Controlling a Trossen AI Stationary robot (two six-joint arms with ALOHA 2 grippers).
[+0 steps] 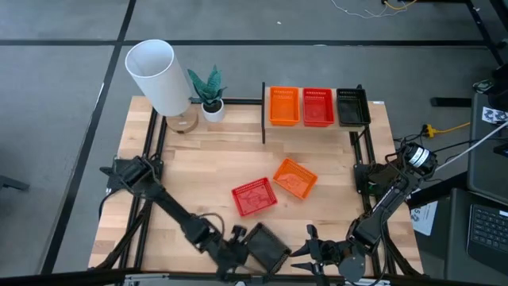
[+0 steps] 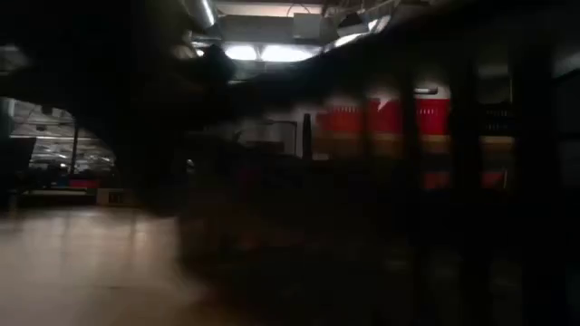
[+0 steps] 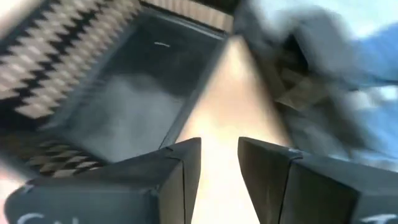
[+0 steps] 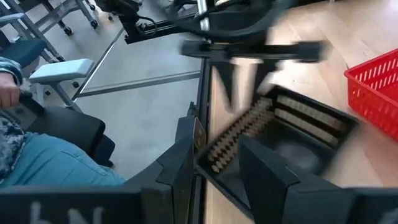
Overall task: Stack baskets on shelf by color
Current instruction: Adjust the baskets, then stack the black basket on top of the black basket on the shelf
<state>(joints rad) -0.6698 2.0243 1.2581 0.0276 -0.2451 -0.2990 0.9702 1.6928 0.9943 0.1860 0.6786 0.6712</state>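
Stacks of orange, red and black baskets stand side by side on the shelf at the far edge. A loose red basket and a loose orange basket lie mid-table. A black basket sits upright at the near edge. My left gripper is open just left of it, its fingers by the basket's side wall. My right gripper is open at its right, its fingers by the basket's corner. My left gripper slants down beside the black basket's wall; blur hides whether its finger touches it. My right gripper comes level from the table's right with its open fingers by the basket's corner wall; I cannot tell whether they touch it.
A white cylinder and a small potted plant stand at the far left. Beyond the near edge, a seated person's blue-clad leg and a chair show. The black basket lies close to the table's near edge.
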